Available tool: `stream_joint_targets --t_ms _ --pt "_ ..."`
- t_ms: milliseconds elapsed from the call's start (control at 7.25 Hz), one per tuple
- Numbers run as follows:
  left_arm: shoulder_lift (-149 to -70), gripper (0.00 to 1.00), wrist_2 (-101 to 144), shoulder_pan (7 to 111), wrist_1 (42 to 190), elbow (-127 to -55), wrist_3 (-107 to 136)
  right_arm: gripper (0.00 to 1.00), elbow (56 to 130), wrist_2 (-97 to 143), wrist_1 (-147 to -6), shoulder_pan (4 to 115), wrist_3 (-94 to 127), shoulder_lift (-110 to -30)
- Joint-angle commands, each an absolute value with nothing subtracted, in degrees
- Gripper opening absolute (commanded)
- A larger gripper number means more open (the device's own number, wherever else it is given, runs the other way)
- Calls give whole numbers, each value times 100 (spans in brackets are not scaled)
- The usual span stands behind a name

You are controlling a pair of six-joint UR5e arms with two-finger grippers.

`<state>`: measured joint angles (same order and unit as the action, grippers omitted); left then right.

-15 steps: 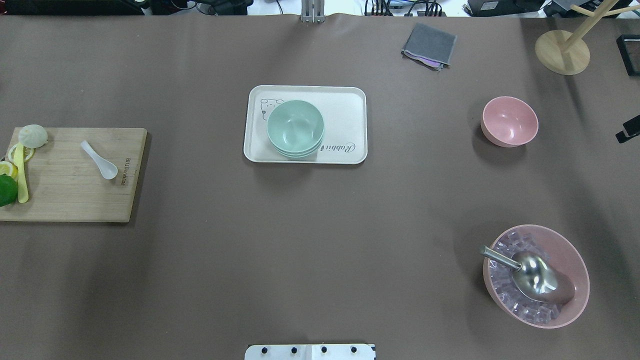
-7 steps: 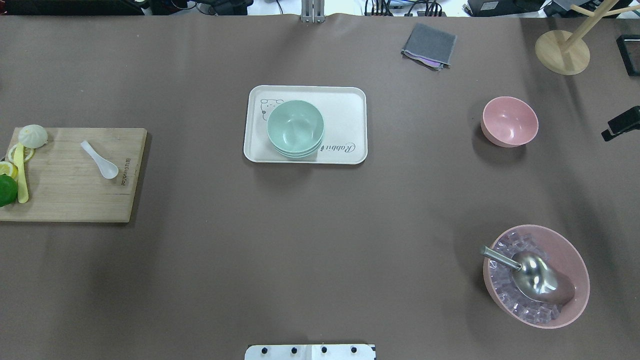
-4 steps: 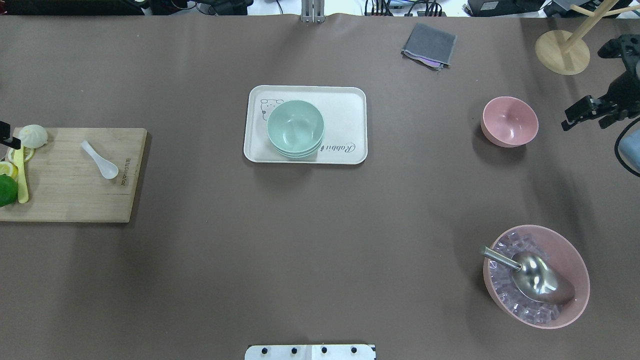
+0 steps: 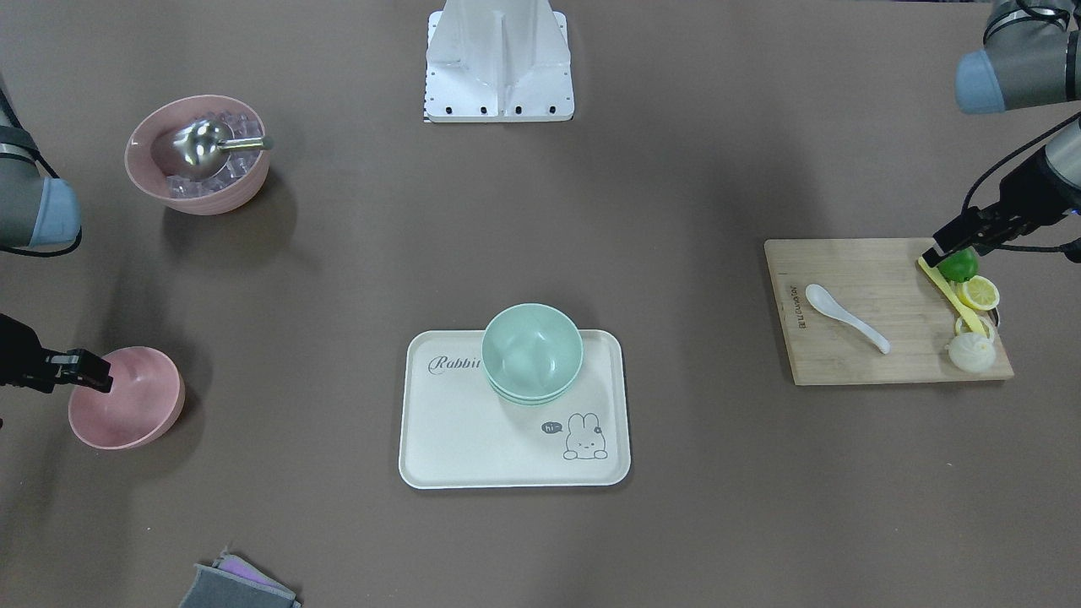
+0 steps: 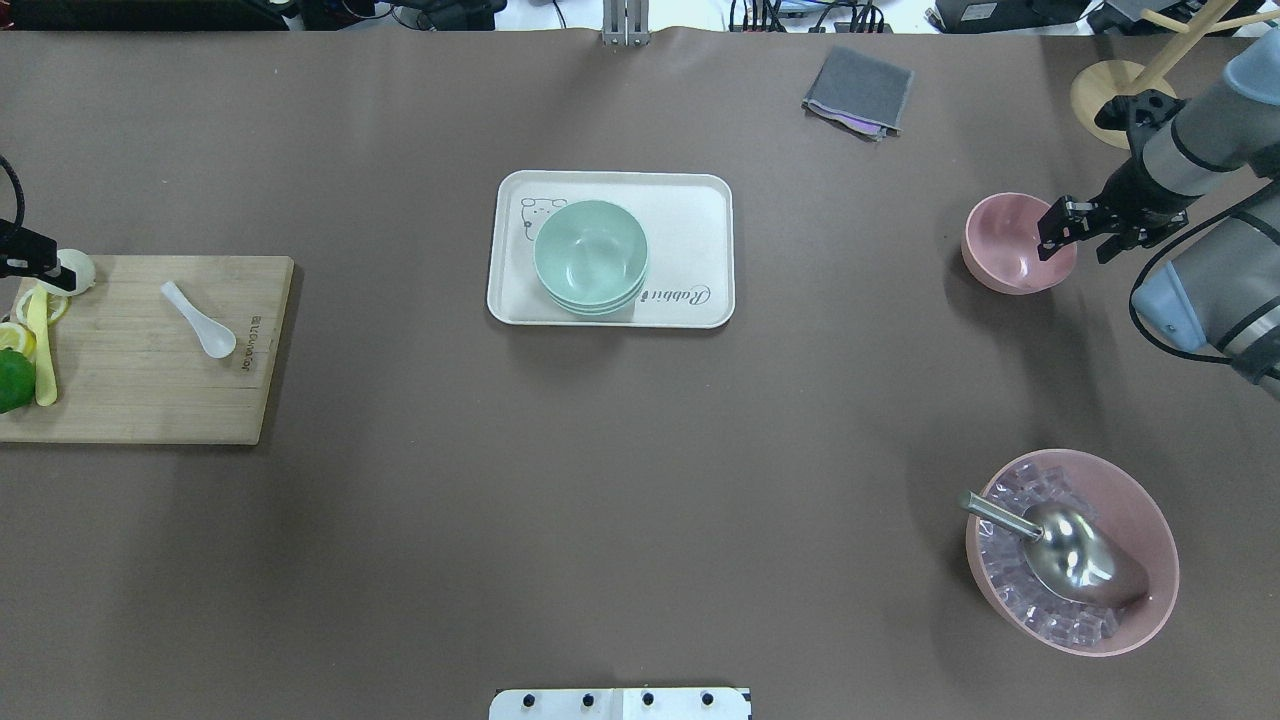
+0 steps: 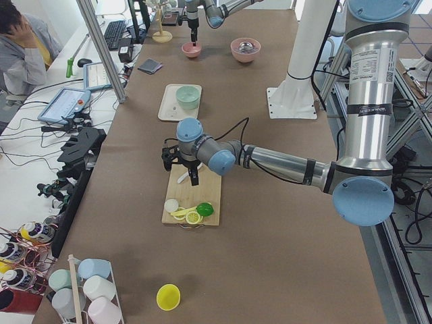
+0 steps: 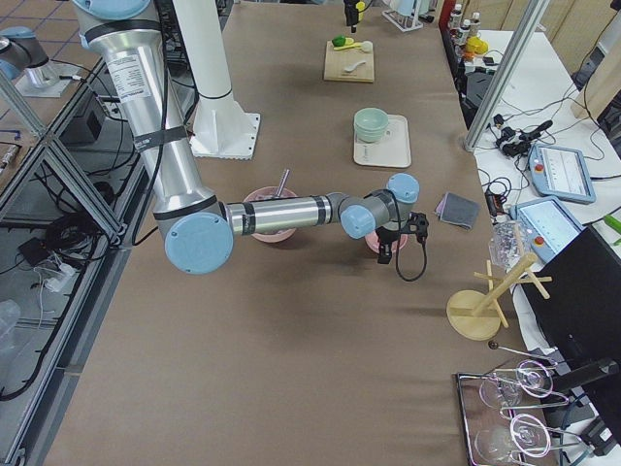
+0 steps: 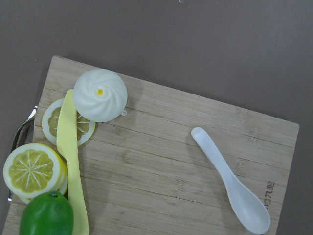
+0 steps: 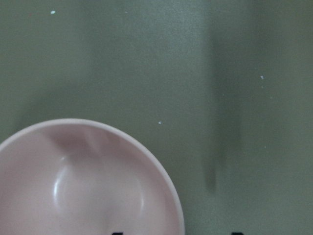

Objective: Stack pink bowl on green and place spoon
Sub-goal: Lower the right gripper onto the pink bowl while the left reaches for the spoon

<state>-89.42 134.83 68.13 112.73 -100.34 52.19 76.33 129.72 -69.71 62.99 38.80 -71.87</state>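
The pink bowl [image 5: 1005, 248] sits on the tabletop [image 5: 640, 480] to my right, well apart from the green bowl [image 5: 590, 255] on its tray [image 5: 700, 215]. My right claw [image 5: 1080, 236] hangs over its outer rim, spread wide and, as far as the wrist view shows, straddling the wall, so closing should pinch it for the lift. The spoon [image 5: 200, 320] lies on the cutting board [image 5: 130, 390], where my left claw [image 4: 953, 251] hovers over the fruit end; it is spread wide.
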Motion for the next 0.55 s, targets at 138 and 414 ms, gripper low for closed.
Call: stream_joint_targets --t_ms 138,414 --pt "-9008 98 13482 6698 11268 -9950 5282 0 7497 12964 -6961 6267 3990 -7093" --pt "-9480 98 13465 6243 11259 -9573 6549 0 7567 13042 -7083 6284 4121 -6797"
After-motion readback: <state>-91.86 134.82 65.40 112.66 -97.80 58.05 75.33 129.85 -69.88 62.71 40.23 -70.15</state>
